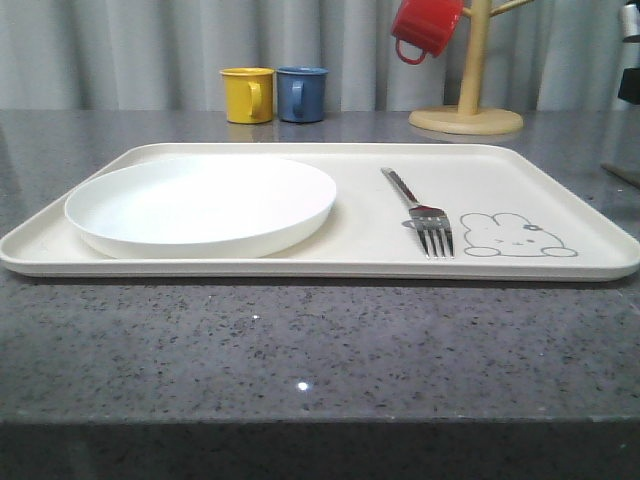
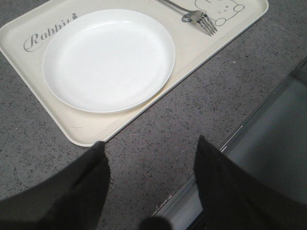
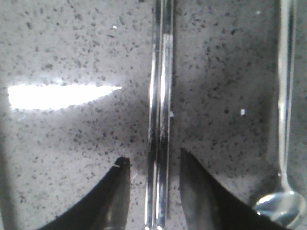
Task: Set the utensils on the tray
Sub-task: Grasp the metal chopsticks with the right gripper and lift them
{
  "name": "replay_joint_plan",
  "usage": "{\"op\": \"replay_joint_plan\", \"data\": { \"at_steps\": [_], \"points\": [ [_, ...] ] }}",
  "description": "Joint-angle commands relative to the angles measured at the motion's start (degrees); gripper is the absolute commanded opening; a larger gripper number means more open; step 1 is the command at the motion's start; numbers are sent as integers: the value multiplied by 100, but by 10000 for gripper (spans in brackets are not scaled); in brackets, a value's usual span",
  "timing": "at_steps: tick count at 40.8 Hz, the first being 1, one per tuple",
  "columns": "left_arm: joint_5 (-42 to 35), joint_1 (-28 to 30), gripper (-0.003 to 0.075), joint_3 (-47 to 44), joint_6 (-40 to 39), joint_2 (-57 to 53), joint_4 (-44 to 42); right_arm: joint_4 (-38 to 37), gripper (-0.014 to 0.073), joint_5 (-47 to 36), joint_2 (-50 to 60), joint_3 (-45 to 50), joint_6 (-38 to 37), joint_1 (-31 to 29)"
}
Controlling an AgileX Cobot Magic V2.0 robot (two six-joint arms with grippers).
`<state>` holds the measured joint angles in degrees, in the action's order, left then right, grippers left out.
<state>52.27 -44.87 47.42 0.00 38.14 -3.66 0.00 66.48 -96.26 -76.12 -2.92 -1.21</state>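
Note:
The cream tray point(image 1: 560, 170) point(image 2: 81, 132) lies across the grey table. A silver fork point(image 1: 420, 212) point(image 2: 194, 16) rests on it beside the rabbit drawing, right of a round white plate point(image 1: 200, 205) point(image 2: 108, 57). In the right wrist view the pair of chopsticks point(image 3: 159, 105) lies flat on the speckled table, side by side, running between the fingers of my right gripper point(image 3: 152, 163), which is open with a gap on each side of them. The spoon point(image 3: 284, 143) lies parallel, off to one side. My left gripper point(image 2: 149, 146) hangs open over bare table near the tray's corner, holding nothing.
At the back stand a yellow mug point(image 1: 247, 94) and a blue mug point(image 1: 301, 93). A wooden mug tree point(image 1: 467, 100) carries a red mug point(image 1: 424, 26) at the back right. The table's front edge point(image 2: 249, 120) runs close by the left gripper.

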Motion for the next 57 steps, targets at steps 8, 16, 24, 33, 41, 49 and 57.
{"op": "replay_joint_plan", "data": {
  "at_steps": [8, 16, 24, 33, 41, 49, 57],
  "points": [
    [-406, -56, 389, 161, -49, -6, -11, 0, 287, -242, 130, -110, 63, -35],
    [-406, -56, 389, 161, -49, -6, -11, 0, 287, -340, 130, -110, 63, -35],
    [-406, -56, 389, 161, -49, -6, -11, 0, 287, -352, 117, -110, 63, -35],
    [-406, -56, 389, 161, -49, -6, -11, 0, 287, -240, 20, -122, 63, -35],
    [-406, -56, 389, 161, -49, -6, -11, 0, 214, -175, 20, -128, 63, -35],
    [-406, -56, 389, 161, -49, -6, -11, 0, 47, -145, 20, -128, 63, -35],
    [-406, -56, 389, 161, -49, -6, -11, 0, 45, 39, 32, -266, 63, -19]
  ]
}}
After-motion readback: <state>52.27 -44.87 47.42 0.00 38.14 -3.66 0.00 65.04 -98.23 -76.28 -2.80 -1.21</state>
